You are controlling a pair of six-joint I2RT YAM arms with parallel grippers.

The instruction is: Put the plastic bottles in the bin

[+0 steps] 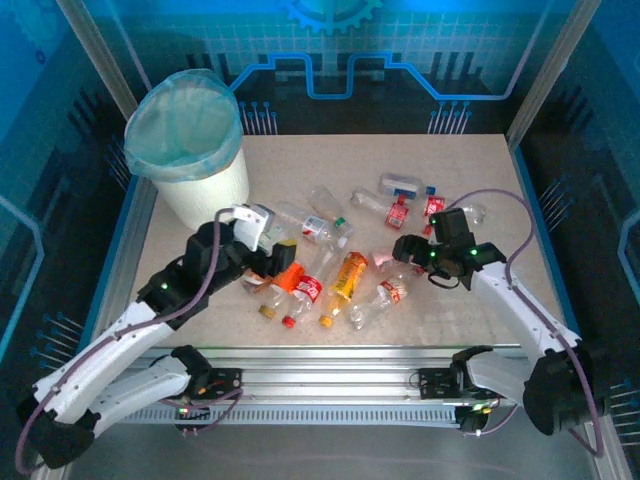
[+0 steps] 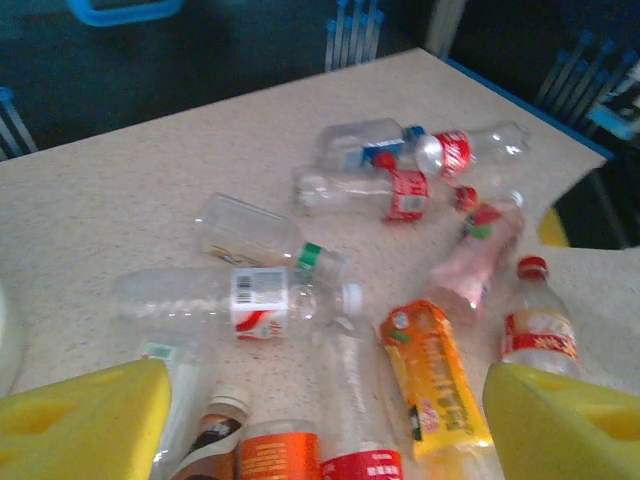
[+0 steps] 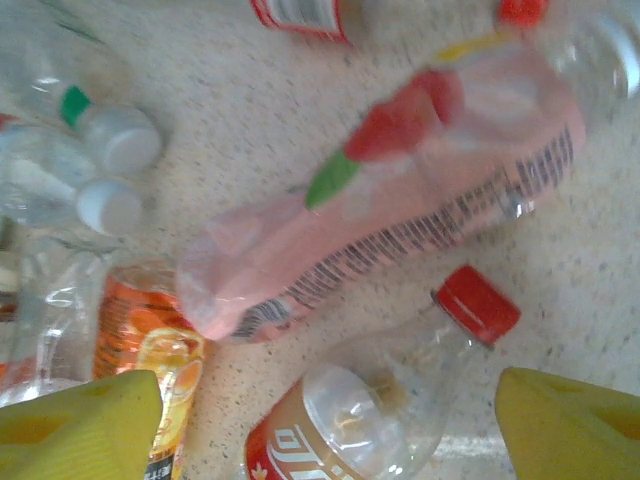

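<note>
Plastic bottles lie across the middle of the table, none held. Our left pincer and right pincer hang wide. We judge that closing on one bottle comes next.

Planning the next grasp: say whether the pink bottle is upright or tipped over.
Tipped over: the pink bottle lies lengthwise on the table, its barcode strip facing the camera.

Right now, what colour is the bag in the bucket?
The bag is pale blue-green; top view shows it best.

Left arm: stretched toward 1 o'clock.
Left gripper: fingers wide apart.
Right arm: stretched toward 10 o'clock.
Right gripper: fingers wide apart.
</note>
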